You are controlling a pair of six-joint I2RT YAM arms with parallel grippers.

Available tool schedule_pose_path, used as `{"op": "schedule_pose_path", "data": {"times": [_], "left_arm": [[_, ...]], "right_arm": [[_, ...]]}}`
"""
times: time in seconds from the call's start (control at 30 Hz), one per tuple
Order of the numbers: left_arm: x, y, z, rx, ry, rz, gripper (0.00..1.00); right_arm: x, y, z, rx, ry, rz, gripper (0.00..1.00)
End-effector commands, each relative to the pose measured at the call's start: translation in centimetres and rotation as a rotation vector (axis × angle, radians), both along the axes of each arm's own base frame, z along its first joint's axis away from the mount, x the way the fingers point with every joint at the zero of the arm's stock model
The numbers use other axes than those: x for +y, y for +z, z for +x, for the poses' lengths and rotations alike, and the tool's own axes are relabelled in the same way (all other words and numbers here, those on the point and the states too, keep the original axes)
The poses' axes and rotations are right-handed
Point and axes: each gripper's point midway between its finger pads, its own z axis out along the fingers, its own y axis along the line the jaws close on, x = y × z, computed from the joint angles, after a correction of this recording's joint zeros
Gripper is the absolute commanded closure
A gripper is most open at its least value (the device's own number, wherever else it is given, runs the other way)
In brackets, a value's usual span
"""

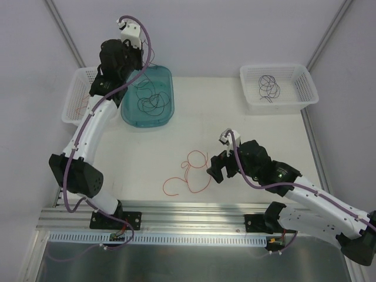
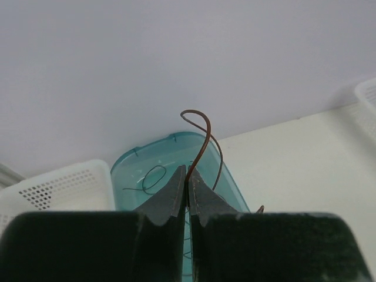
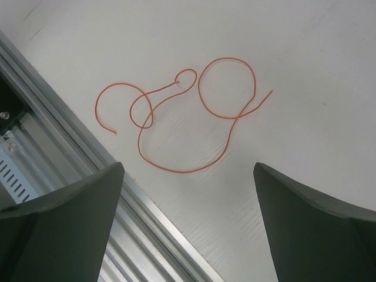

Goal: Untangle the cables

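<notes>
Your left claw point(image 2: 188, 171) is clamped shut on a thin reddish-brown wire point(image 2: 203, 136).
Your right claw point(image 3: 188, 176) gapes wide above a looping orange wire point(image 3: 235, 119), mid-frame on the white bench point(image 3: 305, 70).

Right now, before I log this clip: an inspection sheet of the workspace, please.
Surface: white tabletop; one looped orange-red thin wire lies loose.
Job's things: thin black wires in teal translucent plastic tub; thin dark purple wires in right white perforated basket.
Clutter: left white perforated basket, partly hidden.
End effectors: left end effector shut on thin reddish wire; right end effector open above that looped wire.
Cables: purple hoses run along both arms.
Surroundings: pale walls, aluminium rail at near edge.
</notes>
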Motion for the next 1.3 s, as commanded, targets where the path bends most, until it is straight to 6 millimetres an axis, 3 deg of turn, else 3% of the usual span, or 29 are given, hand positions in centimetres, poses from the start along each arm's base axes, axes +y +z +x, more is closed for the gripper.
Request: {"op": "schedule_pose_path", "data": {"times": [0.0, 0.03, 0.07, 0.13, 0.17, 0.27, 0.3, 0.43, 0.47, 0.5, 0.53, 0.6, 0.63, 0.7, 0.8, 0.83, 0.87, 0.93, 0.97, 1.03, 1.1, 1.27], "left_arm": [[1.6, -2.3, 3.5, 0.049, 0.026, -0.024, 1.00], [2.1, -3.5, 4.3, 0.072, 0.040, -0.027, 1.00], [2.2, -6.3, 5.7, 0.129, 0.049, -0.041, 1.00], [2.7, -9.5, 7.1, 0.194, 0.047, -0.052, 1.00], [2.5, -12.6, 7.9, 0.258, 0.045, -0.064, 1.00], [2.3, -17.7, 8.7, 0.360, 0.052, -0.075, 0.95], [2.5, -19.4, 8.4, 0.395, 0.062, -0.079, 0.89], [2.7, -21.3, 6.2, 0.458, 0.079, -0.120, 0.70], [2.9, -21.1, 5.2, 0.460, 0.089, -0.126, 0.64], [3.1, -20.9, 4.6, 0.461, 0.096, -0.134, 0.44], [3.2, -20.6, 4.0, 0.461, 0.104, -0.153, 0.34], [3.4, -19.6, 2.1, 0.452, 0.114, -0.174, 0.20], [3.2, -17.9, 1.0, 0.424, 0.107, -0.199, 0.11], [2.5, -18.7, -1.1, 0.454, 0.079, -0.215, 0.03], [-0.2, -18.8, -4.9, 0.475, 0.014, -0.244, 0.01], [-1.0, -17.9, -6.3, 0.465, -0.009, -0.272, 0.01], [-3.2, -19.6, -8.3, 0.508, -0.058, -0.260, 0.01], [-5.2, -19.8, -10.8, 0.519, -0.116, -0.261, 0.01], [-7.2, -21.6, -13.0, 0.564, -0.168, -0.239, 0.01], [-8.8, -22.6, -15.5, 0.597, -0.209, -0.246, 0.01], [-10.7, -25.1, -18.6, 0.669, -0.265, -0.221, 0.01], [-13.1, -29.6, -24.3, 0.804, -0.301, -0.156, 0.01]], "right_arm": [[-0.6, -0.3, 0.0, 0.007, -0.026, -0.011, 0.03], [-0.6, -0.5, 0.0, 0.011, -0.025, -0.016, 0.03], [-0.7, -0.5, -0.1, 0.012, -0.025, -0.017, 0.03], [-0.8, -0.8, -0.1, 0.019, -0.027, -0.025, 0.03], [-0.9, -0.8, -0.1, 0.019, -0.033, -0.029, 0.03], [-1.0, -0.8, 0.1, 0.020, -0.044, -0.034, 0.03], [-1.1, -0.8, 0.1, 0.023, -0.046, -0.037, 0.03], [-1.1, -0.2, 0.1, 0.011, -0.048, -0.027, 0.03], [-1.2, -0.3, 0.1, 0.012, -0.054, -0.026, 0.03], [-1.2, -0.1, 0.0, 0.011, -0.053, -0.019, 0.03], [-1.3, -0.1, 0.0, 0.010, -0.055, -0.016, 0.03], [-1.4, -0.1, -0.2, 0.016, -0.059, -0.009, 0.03], [-1.7, 0.3, -0.3, 0.007, -0.068, 0.004, 0.03], [-2.1, 0.4, -0.4, 0.007, -0.085, 0.014, 0.03], [-3.5, 0.5, -0.2, -0.009, -0.144, 0.006, 0.03], [-4.2, 0.5, 0.1, -0.019, -0.181, -0.008, 0.03], [-4.9, 0.2, 0.1, -0.015, -0.207, -0.029, 0.03], [-6.1, 0.1, 0.5, -0.022, -0.280, -0.040, 0.03], [-6.7, -0.3, 0.5, -0.018, -0.301, -0.056, 0.03], [-7.7, -0.4, 0.6, -0.026, -0.355, -0.049, 0.03], [-8.4, -0.5, 0.6, -0.028, -0.388, -0.046, 0.03], [-9.4, -0.8, 0.8, -0.034, -0.456, -0.029, 0.03]]}}
